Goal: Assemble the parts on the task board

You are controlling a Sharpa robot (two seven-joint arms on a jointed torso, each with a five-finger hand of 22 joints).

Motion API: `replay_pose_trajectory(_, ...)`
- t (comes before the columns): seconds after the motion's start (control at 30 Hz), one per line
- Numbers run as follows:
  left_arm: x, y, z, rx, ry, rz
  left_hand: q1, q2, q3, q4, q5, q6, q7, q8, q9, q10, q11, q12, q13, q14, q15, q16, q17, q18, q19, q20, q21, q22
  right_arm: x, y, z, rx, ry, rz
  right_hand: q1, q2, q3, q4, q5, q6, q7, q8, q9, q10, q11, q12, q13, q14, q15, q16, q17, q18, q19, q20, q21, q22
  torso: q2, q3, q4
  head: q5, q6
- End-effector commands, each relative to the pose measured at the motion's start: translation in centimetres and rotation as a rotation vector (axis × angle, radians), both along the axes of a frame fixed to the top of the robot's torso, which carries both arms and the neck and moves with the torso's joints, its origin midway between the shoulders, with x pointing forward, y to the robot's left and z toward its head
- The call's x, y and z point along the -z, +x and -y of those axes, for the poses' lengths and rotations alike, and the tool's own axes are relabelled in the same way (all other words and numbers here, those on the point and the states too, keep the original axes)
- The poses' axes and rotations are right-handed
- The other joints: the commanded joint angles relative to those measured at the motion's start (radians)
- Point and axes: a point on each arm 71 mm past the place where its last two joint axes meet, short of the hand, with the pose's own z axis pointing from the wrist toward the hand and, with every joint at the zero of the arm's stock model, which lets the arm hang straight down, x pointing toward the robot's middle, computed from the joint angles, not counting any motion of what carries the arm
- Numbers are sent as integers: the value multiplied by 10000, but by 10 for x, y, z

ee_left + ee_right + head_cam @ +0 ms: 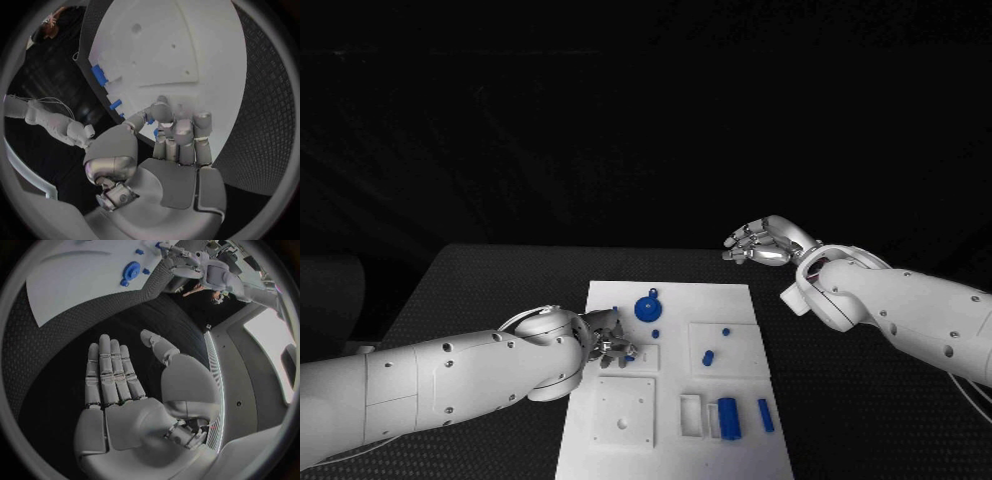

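Observation:
The white task board [675, 440] lies in the middle of the table. My left hand [610, 342] is low over its left middle, fingers curled, pinching a small blue part [155, 132] between thumb and fingers. A round blue part [648, 308] sits just beyond that hand, also visible as the round blue part [131, 271] in the right wrist view. Two blue cylinders [728, 417] lie in slots near the board's front right. My right hand [764, 242] hovers above the black table past the board's far right corner; its fingers [112, 370] are stretched out and hold nothing.
Small blue pieces [708, 356] stand on the board's right middle, and more blue pieces [100, 75] line its edge. A raised white square plate [626, 410] sits at the front left. Black ribbed table [488, 290] surrounds the board.

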Motion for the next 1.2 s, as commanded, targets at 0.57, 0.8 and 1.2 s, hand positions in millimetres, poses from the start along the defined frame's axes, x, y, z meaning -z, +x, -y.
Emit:
replay_pose_trajectory(0.57,0,0,3,-14,-128,63,103,-684,675,246,-2070,322,-366,17,-66,-236,-165,-132,-80,390,-480,-184,-86,161,125,-1353,-46,0,0,-1,-2,-202,-20,3,-26,16,-25,19,43,-50,3,65,-14,63,35,-16,-30,-47,47,-71,17,-95,-90,22,-56,19,-4,-7,2,-27,46)
replay_pose_trajectory(0.8,1,0,3,-16,-106,7,88,-1249,591,757,-2602,240,-345,13,-84,-222,-151,-234,-162,383,-465,-251,-116,179,105,-1365,-79,14,0,-1,-2,-205,-18,6,-29,8,-28,17,45,-52,3,65,-17,61,36,-16,-38,-53,51,-78,19,-95,-96,24,-64,20,2,-8,5,-35,37)
replay_pose_trajectory(1.2,1,1,-1,-123,-121,70,-13,-1805,517,1293,-3054,232,-353,35,-100,-197,-159,-261,-197,394,-473,-264,-118,203,108,-1381,-112,24,0,-1,-3,-207,-16,7,-46,-12,-42,18,53,-67,9,59,-26,55,42,-17,-57,-70,62,-94,25,-98,-113,30,-84,24,-1,-4,2,-43,39)
